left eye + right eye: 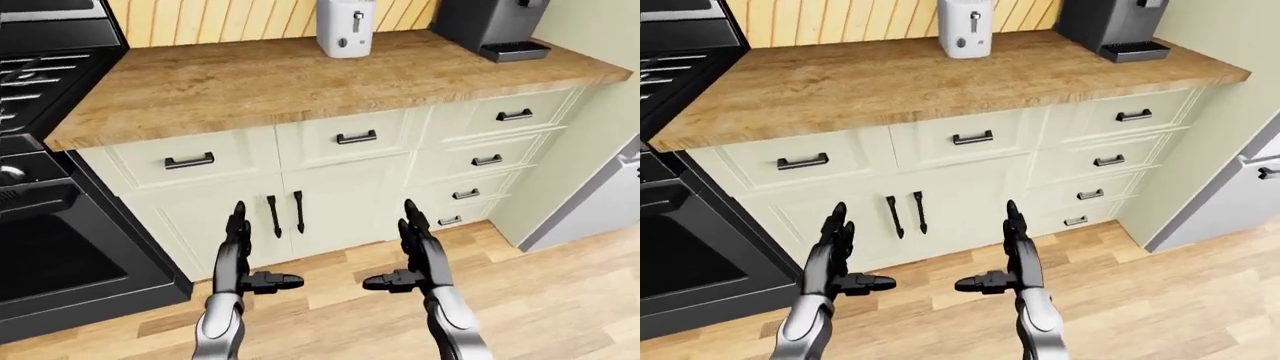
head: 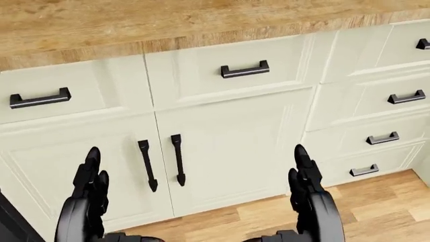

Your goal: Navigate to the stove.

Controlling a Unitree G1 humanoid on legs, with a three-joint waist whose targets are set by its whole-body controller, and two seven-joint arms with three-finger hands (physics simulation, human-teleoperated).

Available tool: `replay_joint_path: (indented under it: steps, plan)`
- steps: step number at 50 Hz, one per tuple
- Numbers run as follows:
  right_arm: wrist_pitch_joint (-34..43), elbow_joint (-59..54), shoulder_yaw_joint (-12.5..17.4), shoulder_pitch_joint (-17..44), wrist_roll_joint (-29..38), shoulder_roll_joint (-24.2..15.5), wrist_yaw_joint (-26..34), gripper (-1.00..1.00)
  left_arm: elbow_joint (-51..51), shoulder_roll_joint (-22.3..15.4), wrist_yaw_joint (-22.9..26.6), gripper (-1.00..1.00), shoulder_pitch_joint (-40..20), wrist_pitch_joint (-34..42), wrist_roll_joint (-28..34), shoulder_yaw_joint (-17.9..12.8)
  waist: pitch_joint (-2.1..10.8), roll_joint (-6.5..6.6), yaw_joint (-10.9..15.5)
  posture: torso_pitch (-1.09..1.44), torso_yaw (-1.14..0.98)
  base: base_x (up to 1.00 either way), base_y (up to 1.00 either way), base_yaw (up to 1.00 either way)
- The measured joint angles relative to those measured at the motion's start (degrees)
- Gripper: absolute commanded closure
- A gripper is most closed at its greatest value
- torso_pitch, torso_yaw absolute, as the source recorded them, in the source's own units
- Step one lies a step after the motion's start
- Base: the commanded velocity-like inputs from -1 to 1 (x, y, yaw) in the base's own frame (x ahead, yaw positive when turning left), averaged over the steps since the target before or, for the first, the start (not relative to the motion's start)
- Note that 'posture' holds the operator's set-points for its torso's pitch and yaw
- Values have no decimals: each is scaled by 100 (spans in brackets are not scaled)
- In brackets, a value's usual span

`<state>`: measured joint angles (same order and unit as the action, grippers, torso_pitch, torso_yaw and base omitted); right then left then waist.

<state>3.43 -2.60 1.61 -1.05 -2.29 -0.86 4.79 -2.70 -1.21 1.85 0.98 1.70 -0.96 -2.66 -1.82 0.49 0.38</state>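
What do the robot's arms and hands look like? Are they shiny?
The left hand and right hand are black, each with thin jointed fingers and a stubby thumb. The forearms are smooth, rounded grey metal and a little shiny. No cables, markings or sleeves show.

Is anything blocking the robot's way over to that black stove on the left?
Nothing visible does. The black stove stands at the left edge of the left-eye view, beside the cream cabinets. The wooden plank floor in view is bare, and both hands, left and right, are open and empty.

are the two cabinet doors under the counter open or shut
Shut: both cabinet doors sit flush with the drawer fronts, their vertical handles side by side at the closed centre seam.
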Motion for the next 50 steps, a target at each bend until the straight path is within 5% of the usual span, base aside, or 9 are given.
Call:
replay_joint_path:
  steps: [6,13,20,25,34,40,48,50]
  plan:
    - [-84,-26,5,35,20,-13,-19,-100,34,16,21,-100,-25,-20,-3,26,26,-443,-38,0,0,0,16,0]
    - [-14,-107,111,-6,26,-50,-61,-100,-28,54,64,-100,-3,27,-3,116,22,-225,-109,0,0,0,17,0]
    - [-51,58,76,1,-8,-19,-36,-100,57,26,48,-100,-36,-45,-5,85,40,384,-76,0,0,0,17,0]
    - [5,-44,-61,-49,-23,29,26,-100,-48,-11,-6,-100,31,18,0,-45,-1,208,1,0,0,0,16,0]
    - [-98,4,23,33,-35,2,-3,-100,45,1,20,-100,-21,-24,-3,19,36,-455,-34,0,0,0,17,0]
    - [-48,-78,144,-29,-39,-53,-50,-100,-55,62,67,-100,10,30,-3,140,44,-321,-130,0,0,0,17,0]
    - [-54,12,74,9,-27,-30,-39,-100,64,32,47,-100,-34,-45,-4,85,31,399,-94,0,0,0,17,0]
    - [-39,-48,-25,11,-22,28,-22,-100,-16,-15,28,-100,-26,-27,-2,-7,10,309,-38,0,0,0,18,0]
